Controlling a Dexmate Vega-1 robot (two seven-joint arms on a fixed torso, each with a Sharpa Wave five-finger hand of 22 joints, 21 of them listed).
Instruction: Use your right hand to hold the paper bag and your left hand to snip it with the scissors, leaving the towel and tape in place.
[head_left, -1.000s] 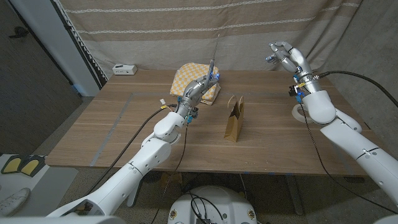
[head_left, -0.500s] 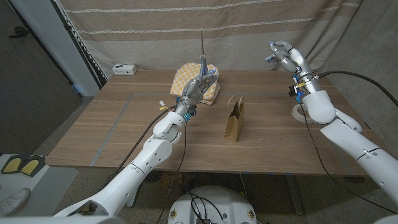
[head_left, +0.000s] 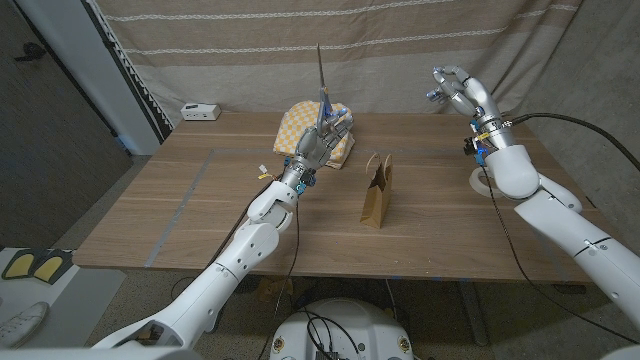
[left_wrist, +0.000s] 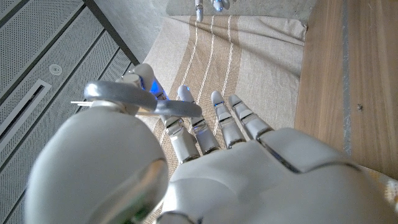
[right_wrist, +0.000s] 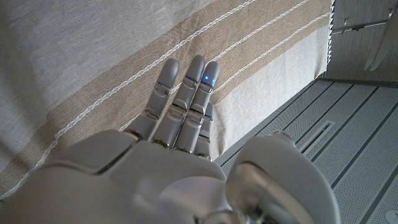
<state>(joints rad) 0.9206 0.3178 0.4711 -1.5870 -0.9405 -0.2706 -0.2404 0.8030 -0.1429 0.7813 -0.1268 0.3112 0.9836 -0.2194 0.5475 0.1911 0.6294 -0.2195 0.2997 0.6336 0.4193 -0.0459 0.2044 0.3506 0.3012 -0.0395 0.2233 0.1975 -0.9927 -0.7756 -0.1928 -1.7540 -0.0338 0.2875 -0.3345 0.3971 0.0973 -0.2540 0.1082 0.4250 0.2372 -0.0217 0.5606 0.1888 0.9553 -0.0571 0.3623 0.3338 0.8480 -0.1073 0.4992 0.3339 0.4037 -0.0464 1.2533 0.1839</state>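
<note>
The brown paper bag (head_left: 377, 190) stands upright mid-table, handles up, with neither hand touching it. To its left and a little farther back, my left hand (head_left: 322, 135) hovers over the towel and grips the scissors (head_left: 322, 78), whose thin blades point straight up. The scissors' silver handle loop (left_wrist: 127, 96) sits around the thumb of the left hand (left_wrist: 224, 162). My right hand (head_left: 458, 88) is raised high at the back right, well away from the bag and holding nothing. Seen from its wrist, the right hand (right_wrist: 180, 143) has straight fingers reaching toward the curtain.
A yellow checkered towel (head_left: 300, 117) lies at the table's back, partly hidden by the left hand. A white tape ring (head_left: 482, 180) lies at the right, by my right forearm. A small white box (head_left: 200, 111) sits at the back left corner. A striped curtain (head_left: 330, 40) hangs behind.
The left hand has turned the scissors from leaning right to pointing straight up and has lifted slightly. The right hand and the bag have stayed put.
</note>
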